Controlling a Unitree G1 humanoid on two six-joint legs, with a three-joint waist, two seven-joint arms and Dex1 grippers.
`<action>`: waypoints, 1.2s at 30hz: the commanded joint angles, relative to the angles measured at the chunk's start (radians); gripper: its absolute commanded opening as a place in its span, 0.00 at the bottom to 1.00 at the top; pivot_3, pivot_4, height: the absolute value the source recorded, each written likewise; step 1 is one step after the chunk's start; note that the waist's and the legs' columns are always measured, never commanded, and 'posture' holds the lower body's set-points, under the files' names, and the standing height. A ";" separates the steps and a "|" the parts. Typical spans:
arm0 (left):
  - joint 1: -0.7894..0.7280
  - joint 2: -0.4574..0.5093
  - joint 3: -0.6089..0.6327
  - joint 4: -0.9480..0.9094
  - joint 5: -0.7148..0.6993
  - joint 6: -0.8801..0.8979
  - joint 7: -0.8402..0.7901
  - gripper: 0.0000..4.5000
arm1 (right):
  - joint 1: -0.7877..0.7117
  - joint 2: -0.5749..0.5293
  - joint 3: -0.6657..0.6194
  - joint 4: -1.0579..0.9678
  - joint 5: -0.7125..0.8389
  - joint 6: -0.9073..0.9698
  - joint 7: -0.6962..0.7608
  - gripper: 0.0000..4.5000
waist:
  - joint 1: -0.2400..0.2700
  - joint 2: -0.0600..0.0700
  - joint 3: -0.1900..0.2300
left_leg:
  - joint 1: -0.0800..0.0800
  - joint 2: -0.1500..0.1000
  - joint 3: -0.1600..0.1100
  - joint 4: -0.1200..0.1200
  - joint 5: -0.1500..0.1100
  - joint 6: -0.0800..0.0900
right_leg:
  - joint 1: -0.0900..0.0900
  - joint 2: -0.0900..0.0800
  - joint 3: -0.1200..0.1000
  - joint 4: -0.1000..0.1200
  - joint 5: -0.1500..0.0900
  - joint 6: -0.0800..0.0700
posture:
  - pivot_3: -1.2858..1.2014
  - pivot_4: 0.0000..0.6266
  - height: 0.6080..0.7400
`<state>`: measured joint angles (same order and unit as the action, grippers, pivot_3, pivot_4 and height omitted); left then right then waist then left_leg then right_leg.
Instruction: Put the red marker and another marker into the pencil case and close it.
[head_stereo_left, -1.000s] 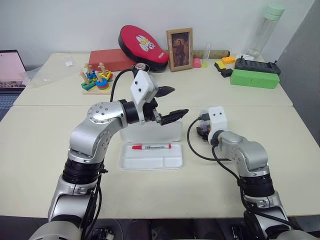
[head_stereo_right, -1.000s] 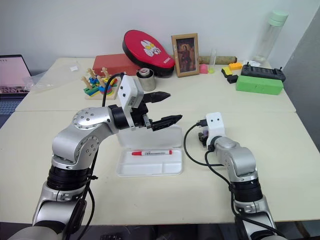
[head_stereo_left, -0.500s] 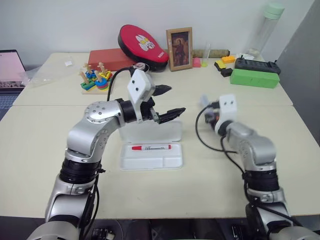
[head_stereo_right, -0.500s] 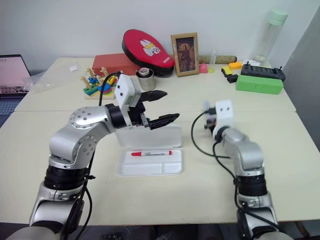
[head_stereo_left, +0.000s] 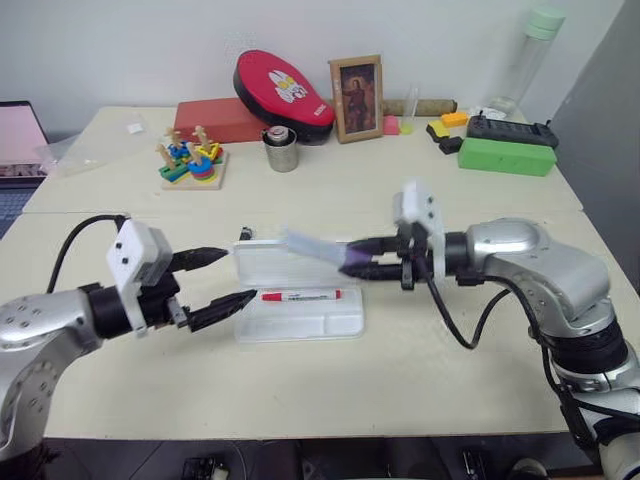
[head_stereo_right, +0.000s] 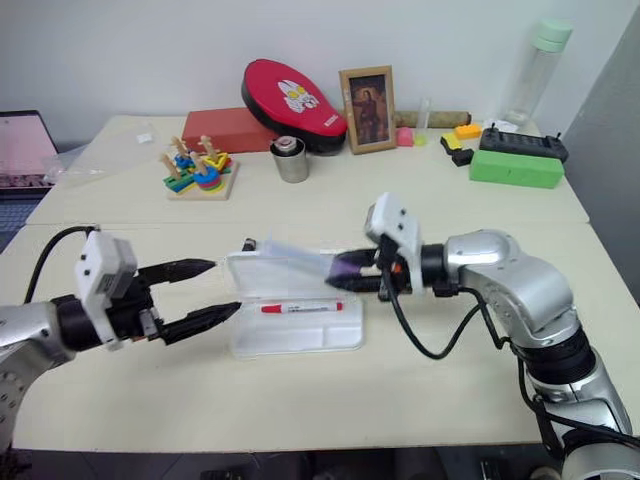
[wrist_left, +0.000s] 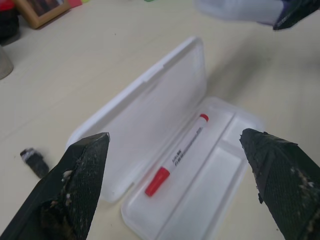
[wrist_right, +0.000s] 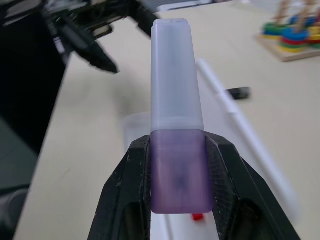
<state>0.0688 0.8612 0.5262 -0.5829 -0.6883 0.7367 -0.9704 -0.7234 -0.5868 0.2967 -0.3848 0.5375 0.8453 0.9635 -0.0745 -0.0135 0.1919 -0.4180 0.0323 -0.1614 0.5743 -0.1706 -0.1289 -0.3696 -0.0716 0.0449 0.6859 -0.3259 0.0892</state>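
The left arm is extended low from the left edge of the head views, with its forearm directed toward the centre. The left gripper (head_stereo_left: 212, 282) is held level, its two black fingers spread wide apart with nothing between them. The right arm is bent at the elbow and swung across in front of the torso, so that its wrist is directed to the robot's left. The right gripper (head_stereo_left: 362, 262) is angled slightly downward, and its fingers (wrist_right: 128, 186) are clamped on the purple end of the lilac marker (wrist_right: 172, 95).
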 joint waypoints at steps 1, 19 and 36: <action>0.107 -0.008 0.113 -0.050 -0.027 -0.006 -0.006 1.00 | -0.074 0.018 0.150 0.076 -0.134 -0.076 0.031 0.25 | 0.000 -0.001 0.000 | 0.000 0.000 0.000 0.000 0.000 0.000 | 0.000 0.000 0.000 0.000 0.000 0.000 | 0.52 0.24 1.00; 0.322 -0.091 0.105 -0.116 -0.022 -0.065 0.065 1.00 | -0.073 0.144 0.394 0.217 -0.409 -0.161 0.045 0.25 | 0.003 -0.001 -0.001 | 0.000 0.000 0.000 -0.001 0.000 0.000 | 0.000 0.000 0.000 -0.002 0.000 0.000 | 0.52 0.24 1.00; 0.292 -0.073 0.058 -0.098 -0.010 -0.081 0.076 1.00 | -0.065 0.275 0.434 0.263 -0.502 -0.116 -0.008 0.25 | 0.001 -0.001 -0.001 | 0.000 0.000 0.000 -0.001 0.000 0.000 | 0.000 0.000 0.000 -0.002 0.000 0.000 | 0.52 0.24 1.00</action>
<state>0.3603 0.7790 0.5853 -0.6671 -0.6970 0.6703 -0.8998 -0.7899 -0.3254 0.7281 -0.1135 0.0476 0.7265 0.9615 -0.0731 -0.0147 0.1911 -0.4177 0.0324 -0.1616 0.5734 -0.1707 -0.1291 -0.3697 -0.0716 0.0447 0.6841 -0.3257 0.0888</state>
